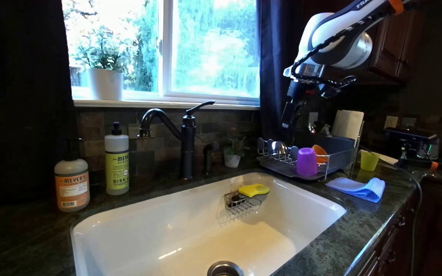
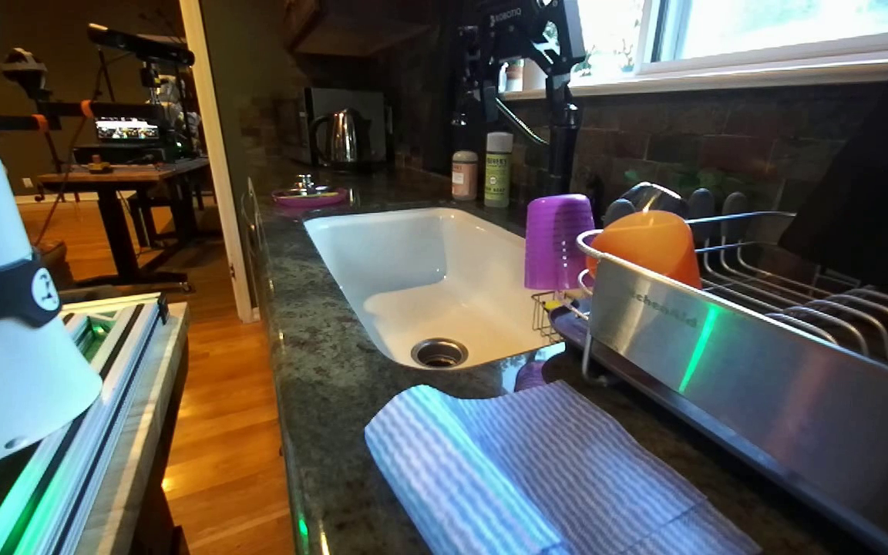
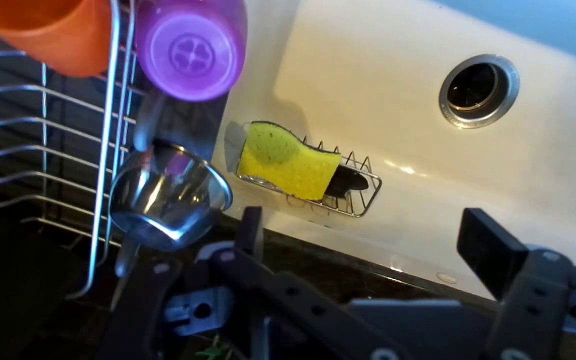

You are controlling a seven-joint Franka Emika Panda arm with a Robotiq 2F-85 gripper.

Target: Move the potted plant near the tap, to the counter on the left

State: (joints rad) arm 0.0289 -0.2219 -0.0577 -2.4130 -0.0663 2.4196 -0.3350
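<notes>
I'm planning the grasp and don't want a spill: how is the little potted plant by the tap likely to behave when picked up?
The potted plant is probably light, since its pot is small. It could tip if nudged, as the pot narrows downward. The leaves, spreading wider than the pot, would likely bend if brushed.

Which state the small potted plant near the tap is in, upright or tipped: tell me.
Upright: in an exterior view, the potted plant stands base-down on the counter, its leaves rising above its pale pot.
</notes>
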